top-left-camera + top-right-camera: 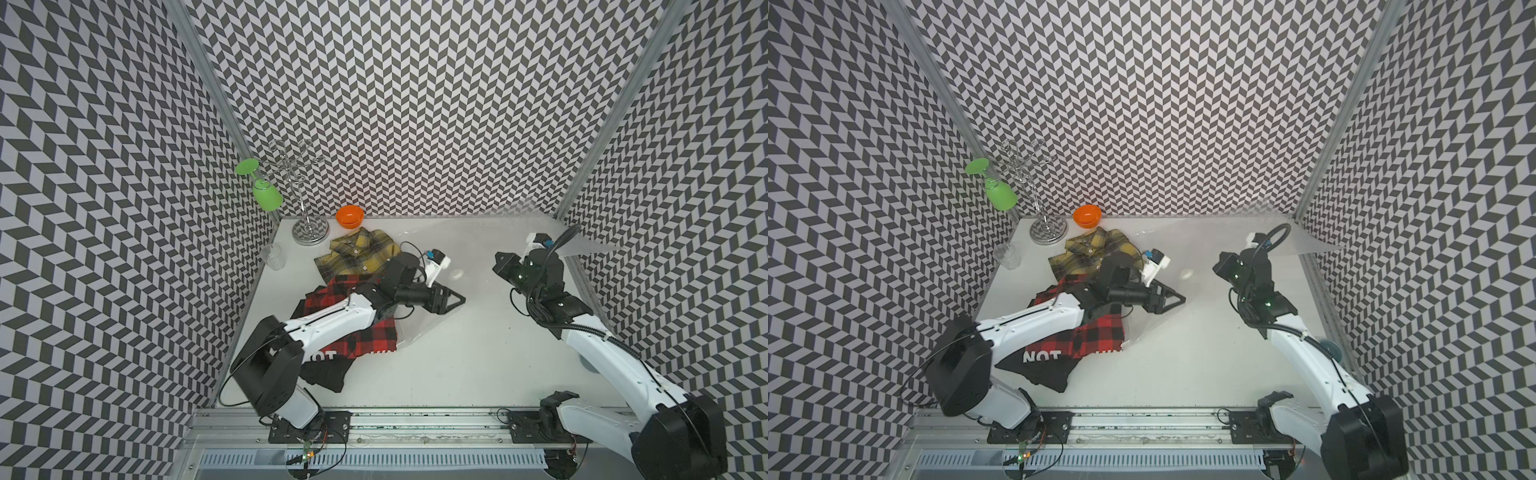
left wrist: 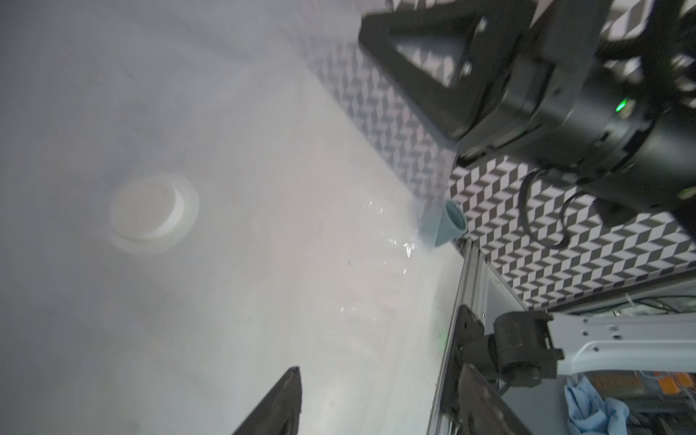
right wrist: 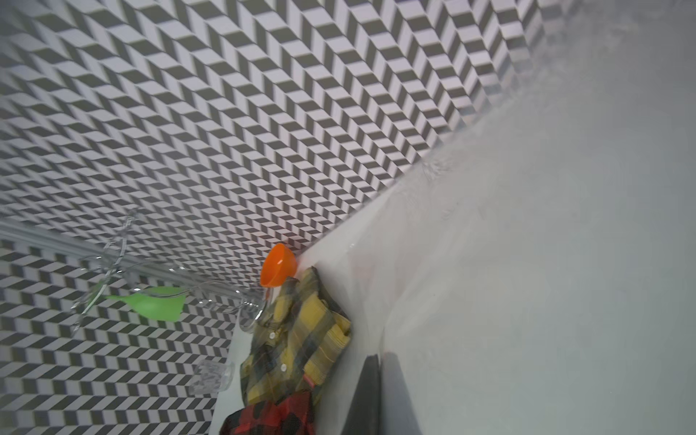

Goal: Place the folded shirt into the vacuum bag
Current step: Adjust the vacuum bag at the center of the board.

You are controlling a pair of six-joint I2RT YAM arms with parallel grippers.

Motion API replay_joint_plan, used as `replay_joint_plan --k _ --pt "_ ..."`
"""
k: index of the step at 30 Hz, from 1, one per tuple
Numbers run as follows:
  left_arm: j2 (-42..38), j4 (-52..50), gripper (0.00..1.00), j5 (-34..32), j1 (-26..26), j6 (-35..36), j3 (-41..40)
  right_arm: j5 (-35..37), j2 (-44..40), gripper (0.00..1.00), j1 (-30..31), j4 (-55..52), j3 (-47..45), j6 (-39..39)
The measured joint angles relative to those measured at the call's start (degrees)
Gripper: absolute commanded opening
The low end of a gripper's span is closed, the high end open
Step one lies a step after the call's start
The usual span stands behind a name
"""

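Note:
The vacuum bag (image 1: pixel 594 247) (image 1: pixel 1308 245) is a clear film spread over the table from the shirts to the far right corner, its round white valve (image 1: pixel 457 274) (image 2: pixel 154 211) near the middle. My right gripper (image 1: pixel 500 262) (image 3: pixel 382 356) is shut on the bag's film and holds it raised. My left gripper (image 1: pixel 457 300) (image 2: pixel 380 371) stands open close to the valve, holding nothing, and its view is hazed by plastic. At the left lie a yellow plaid folded shirt (image 1: pixel 357 257) (image 3: pixel 297 339), a red plaid one (image 1: pixel 370 336) and a black one (image 1: pixel 328 368), partly under the left arm.
At the back left stand a wire glass rack (image 1: pixel 309 232) with a hanging green wine glass (image 1: pixel 268 197), an orange bowl (image 1: pixel 350 217) and a clear cup (image 1: pixel 273 256). A teal cup (image 1: pixel 1329 349) sits by the right wall. Patterned walls close three sides.

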Motion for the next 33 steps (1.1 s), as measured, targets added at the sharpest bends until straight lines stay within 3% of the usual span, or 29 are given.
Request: replay_joint_plan --k 4,10,17,21,23,27,33 --pt "-8.7 -0.2 0.67 -4.9 5.1 0.1 1.7 -3.6 4.4 0.00 2.0 -6.6 17.2 -10.0" --pt "-16.1 -0.3 0.66 -11.5 7.8 -0.2 1.3 -8.8 10.5 0.00 10.3 -16.6 40.0 -21.6" --pt "-19.5 -0.3 0.66 -18.7 9.8 -0.2 -0.5 -28.4 7.6 0.02 11.2 -17.7 42.0 -28.6" --pt "-19.7 -0.3 0.67 -19.5 11.1 0.0 -1.1 -37.5 12.7 0.00 0.7 -19.0 34.7 -26.7" --pt "-19.0 -0.1 0.67 -19.0 11.8 0.0 -1.1 -36.1 19.8 0.00 -4.4 -21.3 31.3 -26.3" --pt "-14.8 0.7 0.67 -17.0 12.4 -0.1 -1.1 -22.1 34.6 0.07 -9.9 -30.9 27.4 -26.0" --pt "-6.5 0.3 0.67 -14.1 12.3 0.0 -0.8 -3.7 37.5 0.09 -9.6 -41.8 35.3 -26.5"
